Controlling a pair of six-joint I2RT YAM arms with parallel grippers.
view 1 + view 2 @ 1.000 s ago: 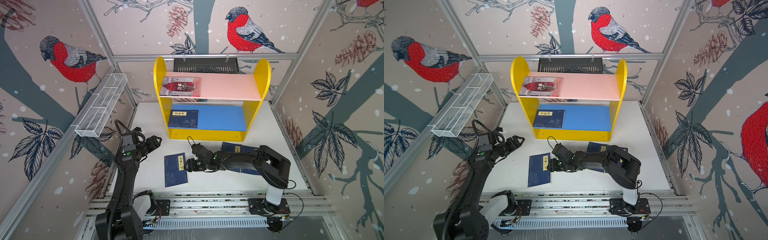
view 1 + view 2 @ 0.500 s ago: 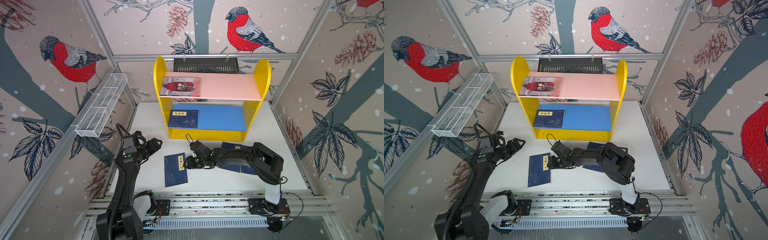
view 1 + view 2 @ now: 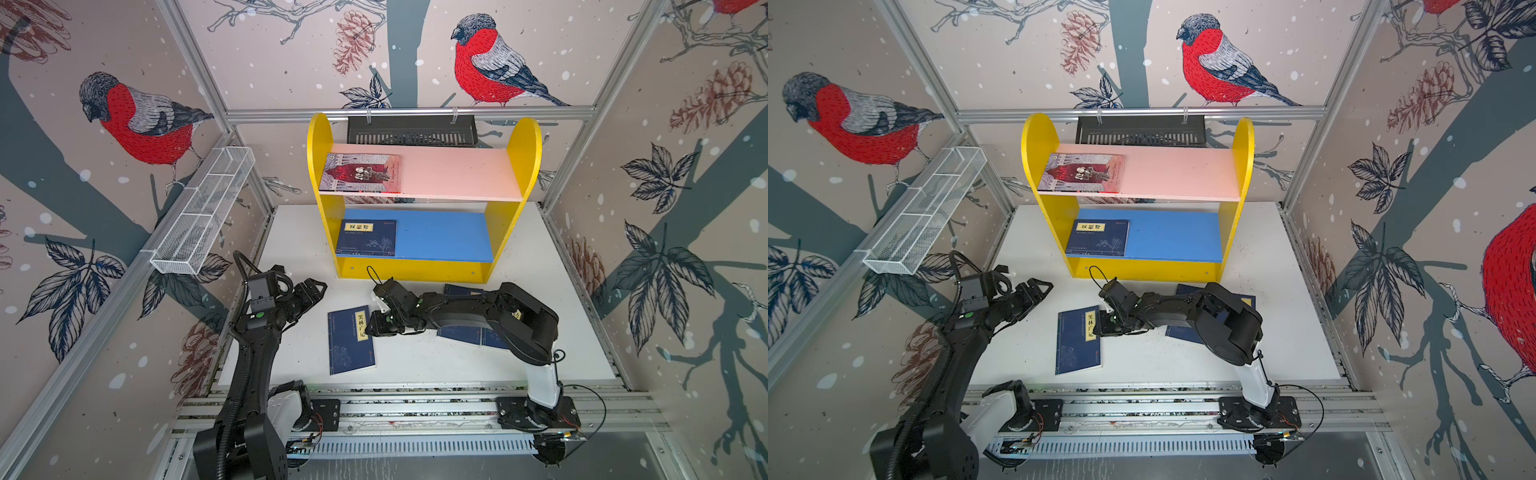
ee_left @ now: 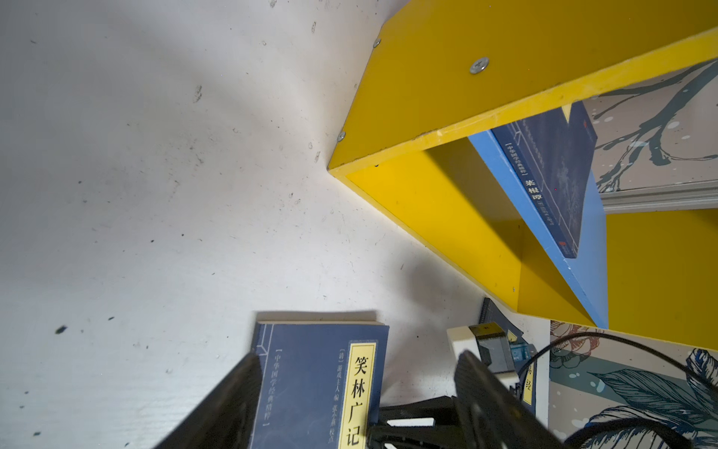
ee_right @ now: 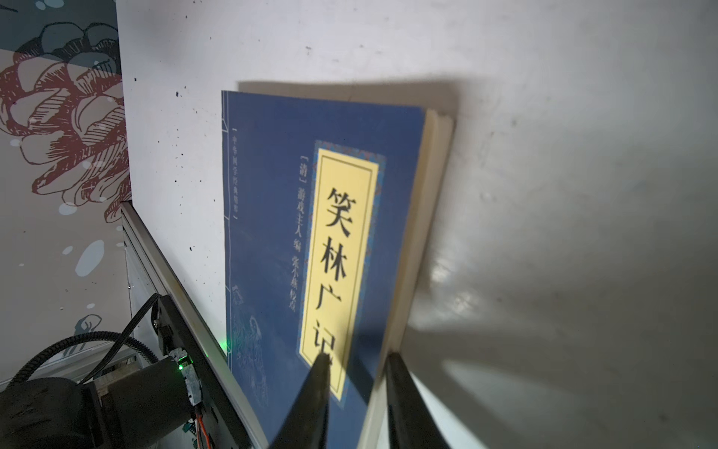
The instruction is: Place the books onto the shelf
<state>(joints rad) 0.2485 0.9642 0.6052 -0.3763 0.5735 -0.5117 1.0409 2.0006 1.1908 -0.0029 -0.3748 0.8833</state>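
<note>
Closing narrow right gripper on navy book's three-o'clock page edge for shelving; left gripper (image 3: 318, 286) wide, clear at ten o'clock.

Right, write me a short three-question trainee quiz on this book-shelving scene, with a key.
1. How many books lie on the shelf?
2. True or false: the illustrated book lies on the pink upper board.
3. The right gripper grips: A the page edge of the navy book on the table; B the illustrated book; C nothing.

Key: 1 two. 2 true. 3 C.
</note>
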